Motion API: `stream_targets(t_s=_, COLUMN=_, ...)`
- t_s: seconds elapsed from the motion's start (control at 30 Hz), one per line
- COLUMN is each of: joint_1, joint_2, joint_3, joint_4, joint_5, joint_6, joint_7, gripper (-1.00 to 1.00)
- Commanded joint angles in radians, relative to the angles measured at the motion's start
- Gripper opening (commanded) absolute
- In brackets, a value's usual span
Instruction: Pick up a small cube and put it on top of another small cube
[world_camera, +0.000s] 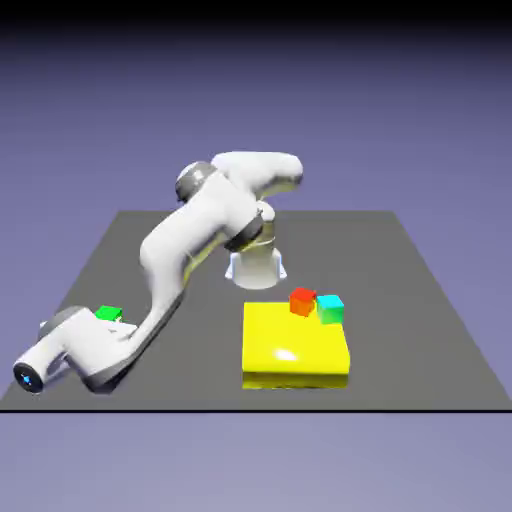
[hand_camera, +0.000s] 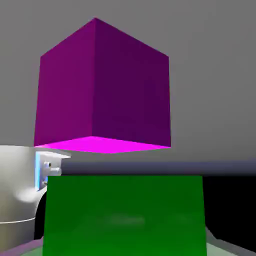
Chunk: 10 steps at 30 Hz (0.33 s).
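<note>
Your arm leans toward the exterior view's left over the dark tabletop. The yellow block lies near its front edge, 2 small cubes at its far right corner: red-orange and cyan. Your pincer is closed on the green cube; the magenta cube shows just above it in the hand view.

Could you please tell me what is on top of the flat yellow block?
In the exterior view, the small red-orange cube and the small cyan cube sit at the flat yellow block's far edge; whether both rest on it is unclear, their undersides being hidden.
</note>
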Motion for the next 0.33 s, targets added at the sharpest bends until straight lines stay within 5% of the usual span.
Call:
stream_targets(t_s=0.0, joint_1=-0.019, joint_2=-0.02, joint_3=0.036, joint_4=-0.014, joint_5=-0.026, joint_6=0.01, joint_7=0.022, gripper=-1.0)
stream_targets(t_s=0.3, joint_1=-0.192, joint_2=-0.205, joint_3=0.362, joint_4=-0.138, joint_5=-0.245, joint_6=0.093, joint_7=0.222, gripper=-1.0)
